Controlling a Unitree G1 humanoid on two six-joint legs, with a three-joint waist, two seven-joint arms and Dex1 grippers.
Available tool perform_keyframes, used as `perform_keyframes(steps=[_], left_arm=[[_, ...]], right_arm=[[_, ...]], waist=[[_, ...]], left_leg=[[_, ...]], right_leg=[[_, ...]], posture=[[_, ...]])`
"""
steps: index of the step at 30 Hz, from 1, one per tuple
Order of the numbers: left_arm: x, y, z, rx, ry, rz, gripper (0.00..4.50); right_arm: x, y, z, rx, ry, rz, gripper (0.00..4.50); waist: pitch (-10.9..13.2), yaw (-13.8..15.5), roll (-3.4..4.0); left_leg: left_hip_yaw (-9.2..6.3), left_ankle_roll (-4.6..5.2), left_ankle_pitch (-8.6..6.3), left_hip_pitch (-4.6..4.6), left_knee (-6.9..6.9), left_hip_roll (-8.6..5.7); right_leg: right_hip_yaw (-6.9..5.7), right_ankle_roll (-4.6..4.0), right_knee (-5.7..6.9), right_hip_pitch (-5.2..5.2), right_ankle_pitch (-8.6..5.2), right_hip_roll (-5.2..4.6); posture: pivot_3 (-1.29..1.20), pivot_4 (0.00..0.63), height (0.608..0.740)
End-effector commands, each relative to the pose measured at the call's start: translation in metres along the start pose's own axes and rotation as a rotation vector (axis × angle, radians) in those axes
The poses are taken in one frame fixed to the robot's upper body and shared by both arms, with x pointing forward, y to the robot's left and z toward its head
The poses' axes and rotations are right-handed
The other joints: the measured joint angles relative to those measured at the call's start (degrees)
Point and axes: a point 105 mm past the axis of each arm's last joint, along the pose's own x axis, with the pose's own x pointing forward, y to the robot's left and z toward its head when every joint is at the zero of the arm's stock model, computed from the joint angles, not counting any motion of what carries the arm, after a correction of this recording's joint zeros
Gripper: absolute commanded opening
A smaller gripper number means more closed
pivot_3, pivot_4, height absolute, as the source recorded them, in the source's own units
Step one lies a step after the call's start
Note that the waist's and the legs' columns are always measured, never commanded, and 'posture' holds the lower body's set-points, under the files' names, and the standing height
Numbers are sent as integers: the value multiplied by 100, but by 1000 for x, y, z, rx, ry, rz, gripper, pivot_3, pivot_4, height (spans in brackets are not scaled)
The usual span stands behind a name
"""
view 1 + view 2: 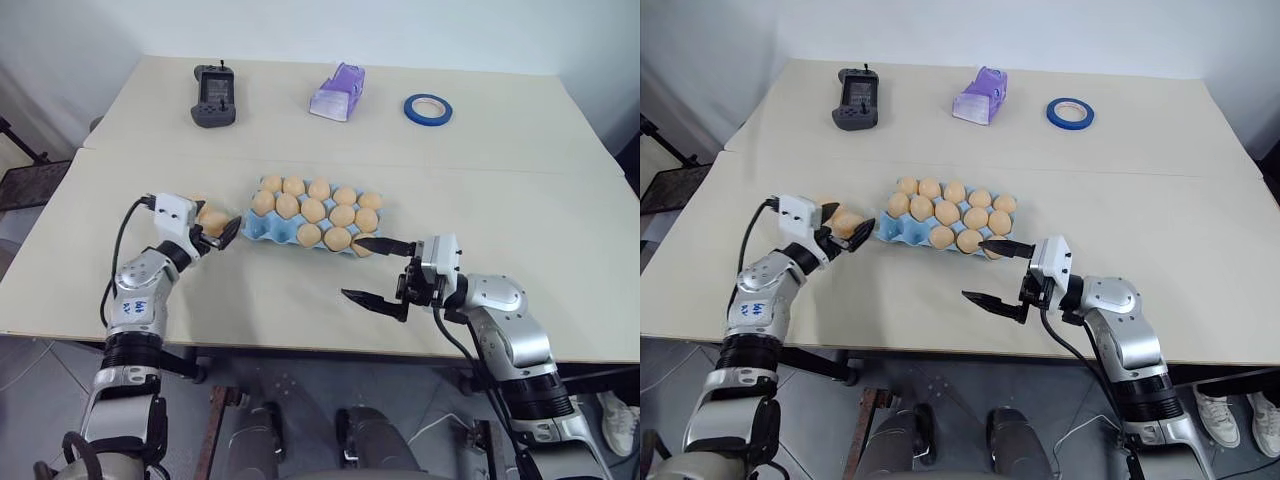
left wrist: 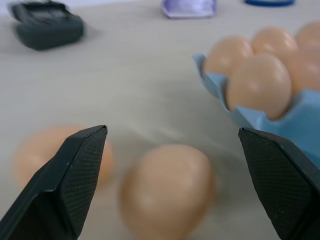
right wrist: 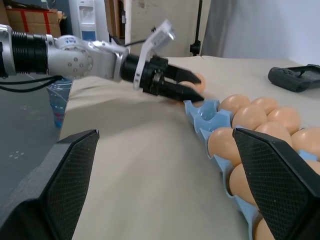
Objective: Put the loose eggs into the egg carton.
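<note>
Lying between the open left tool's [image 2: 172, 150] fingers, a loose egg [image 2: 167, 187].

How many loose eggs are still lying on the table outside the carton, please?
2 loose eggs: one between the open left tool's fingers, the other just beside it, both left of the egg carton. More may be hidden.

Robot arms: silver-grey metal shells with ribbed black joint rings and black cables along each forearm. Left gripper [image 1: 214, 236] and right gripper [image 1: 368, 270]: white wrist block, 2 tapered black fingers [image 2: 75, 180] with cross-hatched inner pads. Left forearm bears a small blue marking.
</note>
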Motion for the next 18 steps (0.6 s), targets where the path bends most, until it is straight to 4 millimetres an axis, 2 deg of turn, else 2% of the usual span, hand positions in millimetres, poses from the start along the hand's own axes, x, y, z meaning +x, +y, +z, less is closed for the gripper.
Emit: perform_keyframes(steps=[1,3,6,10,14,18], left_arm=[[8,-7,3,11,-13,-35,4500],[10,-8,1,1,-5,-43,4500],[10,-10,-3,-1,3,-44,3971],[5,-7,2,7,-25,-48,2739],[-1,-11,15,16,-76,-89,2739],[1,-36,44,47,-164,-206,2739]], right_arm=[[0,-1,12,-40,-30,-14,4484],[0,-1,13,-43,-32,-20,4484],[0,-2,14,-45,-36,-31,4500],[2,-1,12,-41,-36,-34,4500],[2,-2,11,-38,-34,-38,4500],[1,-4,12,-41,-29,-45,4500]], waist=[[0,0,0],[1,3,-2],[1,1,-1],[1,-2,-1],[1,-6,-2],[1,1,-2]], left_leg=[[0,0,0,0,3,0],[-1,0,-1,0,8,0],[-1,-2,-3,-1,13,0],[-2,-3,-4,-1,16,1],[-1,-3,-4,-1,15,1],[-2,-4,-4,-2,15,3]], right_leg=[[0,0,2,0,0,0],[0,0,4,1,0,0],[0,2,7,2,1,-2],[0,2,12,2,1,-1],[1,2,11,1,1,-1],[-1,2,11,1,1,-1]], posture=[[0,150,740],[0,150,740],[0,150,740],[0,150,740],[0,150,740],[0,150,740]])
